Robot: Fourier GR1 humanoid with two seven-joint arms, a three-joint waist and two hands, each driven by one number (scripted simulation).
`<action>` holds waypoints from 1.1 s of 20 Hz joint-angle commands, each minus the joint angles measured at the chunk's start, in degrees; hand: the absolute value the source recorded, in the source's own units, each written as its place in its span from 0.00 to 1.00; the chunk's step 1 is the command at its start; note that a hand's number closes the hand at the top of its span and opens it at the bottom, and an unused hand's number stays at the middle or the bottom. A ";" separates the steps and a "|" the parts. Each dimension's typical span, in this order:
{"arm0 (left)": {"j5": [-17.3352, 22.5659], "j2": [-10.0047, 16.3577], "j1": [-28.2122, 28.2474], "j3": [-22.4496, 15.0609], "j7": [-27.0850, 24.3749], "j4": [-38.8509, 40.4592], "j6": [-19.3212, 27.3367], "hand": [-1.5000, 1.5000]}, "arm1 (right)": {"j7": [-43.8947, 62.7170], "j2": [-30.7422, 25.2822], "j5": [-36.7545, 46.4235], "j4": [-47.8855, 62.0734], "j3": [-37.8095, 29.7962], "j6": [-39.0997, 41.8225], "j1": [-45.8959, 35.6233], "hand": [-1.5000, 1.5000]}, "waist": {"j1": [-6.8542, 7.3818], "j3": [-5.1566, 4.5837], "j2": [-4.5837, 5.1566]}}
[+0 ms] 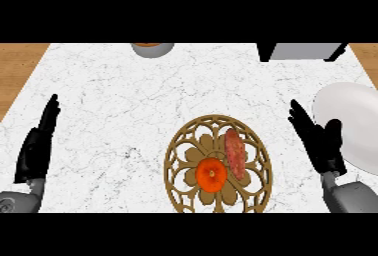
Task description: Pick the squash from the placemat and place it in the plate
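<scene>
**Squash on the placemat, both hands open and apart from it**

The squash (212,174) is a round orange thing lying on the brown openwork placemat (170,167), a little below and left of the mat's middle. Just beside it, up and to the right, lies a reddish oblong item (236,154), also on the mat; whether the two touch I cannot tell. The mat sits on the white marbled counter (133,90), near its front edge and about midway across.

The plate (356,120) is white and stands on the counter at the right edge of the view, partly cut off by it. Nothing lies on the part of it that shows.

The right hand (320,146) is between the mat and the plate, fingers straight and pointing away from the robot, holding nothing. Its thumb overlaps the plate's left rim in this view; whether it touches the plate cannot be told. The hand is well apart from the squash.

The left hand (35,147) rests open near the counter's left edge, fingers up, holding nothing, far from the mat.

At the counter's far edge a grey bowl (153,49) shows, cut off by the top of the view, and to the right of it a grey box (303,51) with dark sides.
</scene>
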 commanded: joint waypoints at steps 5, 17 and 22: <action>4.73 -6.06 0.31 -2.75 8.53 -0.09 -2.37 0.50 | -2.33 9.87 -7.62 -14.22 9.12 13.12 -7.90 1.00 | 0.80 -1.25 0.72; 7.41 -10.63 1.41 -3.96 11.11 -0.21 -2.68 0.50 | -29.62 10.83 3.27 -10.03 13.05 7.41 2.30 0.00 | -0.02 -1.00 1.53; 7.18 -9.80 -1.04 -2.45 13.17 1.35 -3.57 0.50 | -37.24 2.67 17.25 -1.87 17.75 13.87 -2.54 0.00 | -0.15 -1.31 1.17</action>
